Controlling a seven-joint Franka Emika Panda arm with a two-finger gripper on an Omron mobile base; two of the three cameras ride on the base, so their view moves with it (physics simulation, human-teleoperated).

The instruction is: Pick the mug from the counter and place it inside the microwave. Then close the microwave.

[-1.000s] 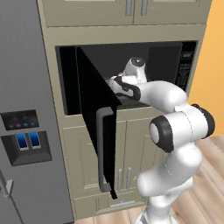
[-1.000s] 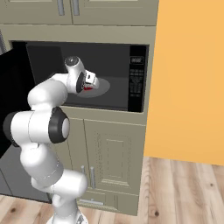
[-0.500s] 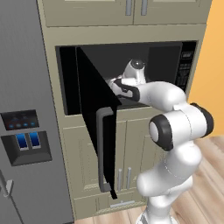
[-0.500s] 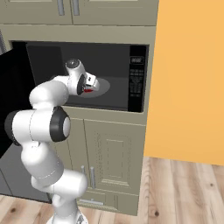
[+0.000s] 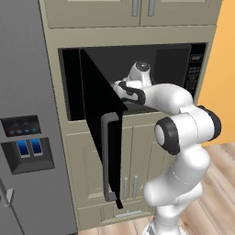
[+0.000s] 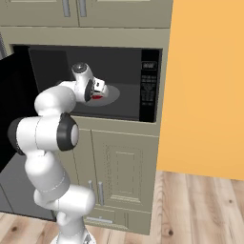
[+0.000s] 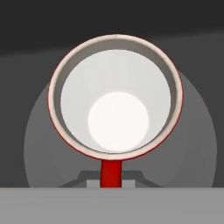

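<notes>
Nothing shifts over the last second: the end effector (image 6: 98,90) stays clamped on the mug (image 7: 115,96) handle, holding it over the turntable (image 7: 201,144) inside the microwave (image 6: 150,86); release looks next.

White arm bent forward at the elbow, wrist angled down, hand (image 6: 97,91) with jaws closed tight

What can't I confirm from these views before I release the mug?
- Whether the mug already rests on the turntable: the hand view looks straight down into it, hiding its base.
- The jaws' hold: the grey band cuts off the mug handle there.
- The mug body: in the right base view the gripper covers all but a red sliver; in the left base view the wrist and open microwave door hide it.
</notes>
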